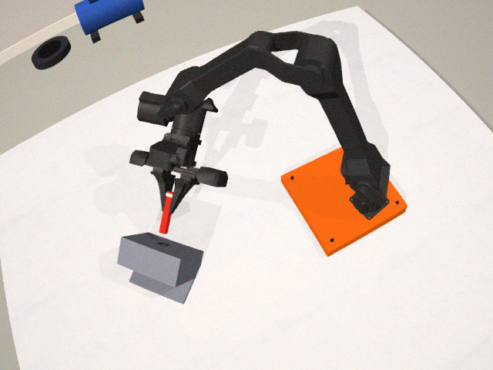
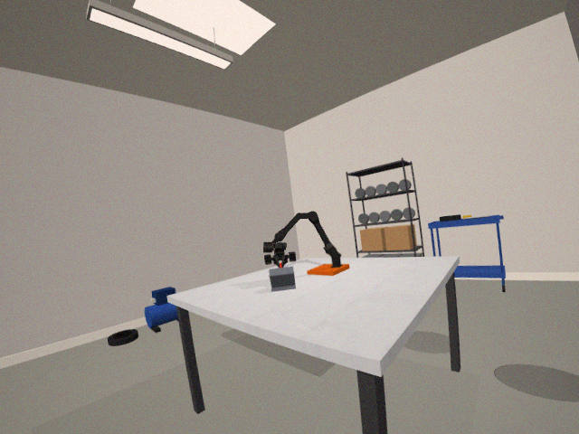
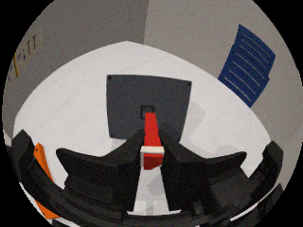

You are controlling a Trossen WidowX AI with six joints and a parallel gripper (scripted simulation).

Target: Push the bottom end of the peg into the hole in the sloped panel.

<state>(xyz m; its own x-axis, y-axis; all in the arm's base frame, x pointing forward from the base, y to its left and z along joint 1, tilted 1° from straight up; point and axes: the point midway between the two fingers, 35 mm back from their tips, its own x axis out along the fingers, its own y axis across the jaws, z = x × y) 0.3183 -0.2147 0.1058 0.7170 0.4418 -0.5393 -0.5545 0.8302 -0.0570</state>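
My gripper (image 1: 167, 210) (image 3: 151, 132) is shut on the red peg (image 1: 163, 227) (image 3: 150, 121), which has flat sides and a white band near its top. The peg is slightly tilted, with its bottom end free, a little above the grey sloped panel (image 1: 149, 257) (image 2: 282, 278) (image 3: 124, 96). The panel's face has one square hole (image 1: 162, 243) (image 3: 146, 109). In the wrist view the peg's lower end overlaps the lower right part of the hole; its sides look roughly lined up with the hole's edges. In the top view a gap shows between the peg's end and the face.
The arm's orange base plate (image 1: 310, 206) (image 2: 322, 269) (image 3: 43, 163) lies on the white table (image 1: 278, 311) (image 2: 327, 308), to the right of the panel in the top view. A shelf rack, a blue cart (image 2: 477, 221) and a blue tank (image 2: 161, 315) stand away from the table.
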